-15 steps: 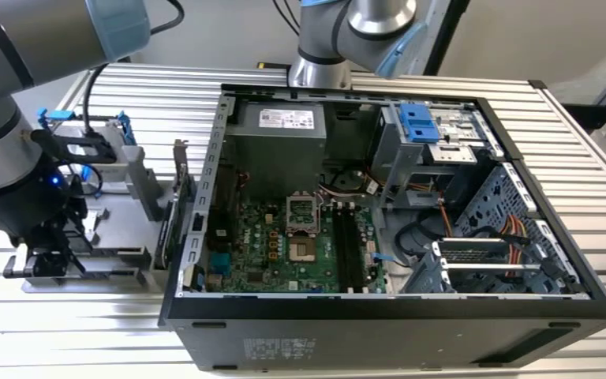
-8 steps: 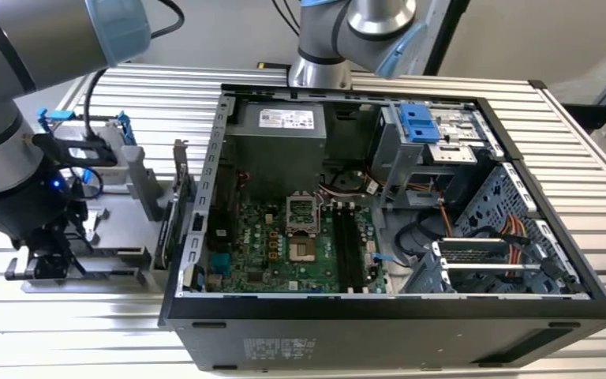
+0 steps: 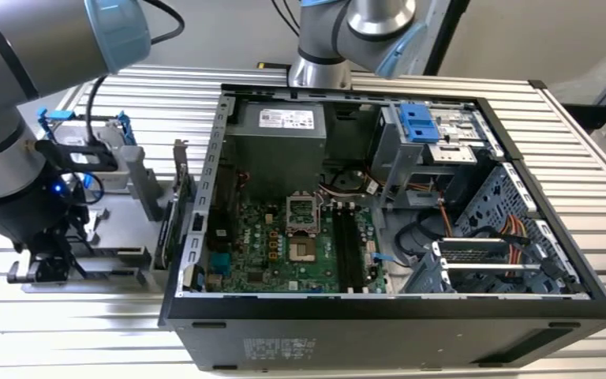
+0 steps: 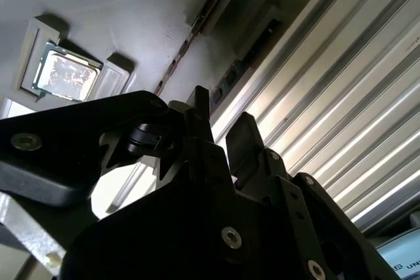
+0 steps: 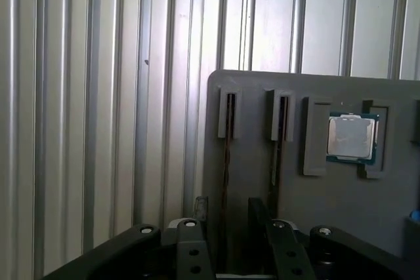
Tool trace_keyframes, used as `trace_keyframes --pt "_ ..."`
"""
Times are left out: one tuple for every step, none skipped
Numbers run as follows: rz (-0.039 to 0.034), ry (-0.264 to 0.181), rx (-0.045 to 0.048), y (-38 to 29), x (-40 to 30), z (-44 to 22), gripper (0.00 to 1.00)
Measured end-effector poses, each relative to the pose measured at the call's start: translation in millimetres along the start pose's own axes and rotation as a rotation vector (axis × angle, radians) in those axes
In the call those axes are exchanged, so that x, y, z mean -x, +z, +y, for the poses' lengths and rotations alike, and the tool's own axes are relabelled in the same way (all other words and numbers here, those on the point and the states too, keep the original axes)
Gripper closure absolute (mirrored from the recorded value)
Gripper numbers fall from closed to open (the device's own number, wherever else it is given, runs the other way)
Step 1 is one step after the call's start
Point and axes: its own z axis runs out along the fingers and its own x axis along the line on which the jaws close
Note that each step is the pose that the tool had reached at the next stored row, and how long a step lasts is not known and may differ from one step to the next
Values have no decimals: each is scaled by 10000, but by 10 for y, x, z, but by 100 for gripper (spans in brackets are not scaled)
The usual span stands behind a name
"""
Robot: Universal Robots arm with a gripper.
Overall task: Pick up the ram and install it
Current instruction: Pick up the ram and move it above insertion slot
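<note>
**Exterior view.** Illumination is bright, even and diffuse, and the direction of the source cannot be determined. The ribbed tabletop [image 3: 72, 347] glares, clipping to white in places. The interior of the computer case [image 3: 387, 335] is darker, with the deepest shadow around the drive bays. The arm [image 3: 19, 95], close to the lens, renders soft.

**Second wrist view.** Contrast is high. The hand [image 4: 222, 119] appears as a near-black, defocused silhouette. The tabletop ribs behind it glare to white stripes. The grey tray [image 4: 131, 18] is dim.

**First wrist view.** The whole field is mildly soft. The tabletop ribs carry bright lengthwise highlights. The processor [image 5: 352, 137] lid shows a pale reflection.
</note>
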Motion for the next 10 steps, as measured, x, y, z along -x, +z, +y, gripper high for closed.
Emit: trace_keyframes --pt "2 20 0 8 0 1 0" --pt "5 39 1 16 0 2 0" --pt "9 58 1 25 0 3 0" --pt "13 77 1 33 0 3 0" --pt "16 92 2 40 0 4 0" --pt "19 112 2 48 0 4 0" --pt "21 132 2 56 0 5 0" --pt "22 150 2 64 0 5 0" --pt "24 169 2 72 0 6 0" --pt "25 188 2 80 0 7 0"
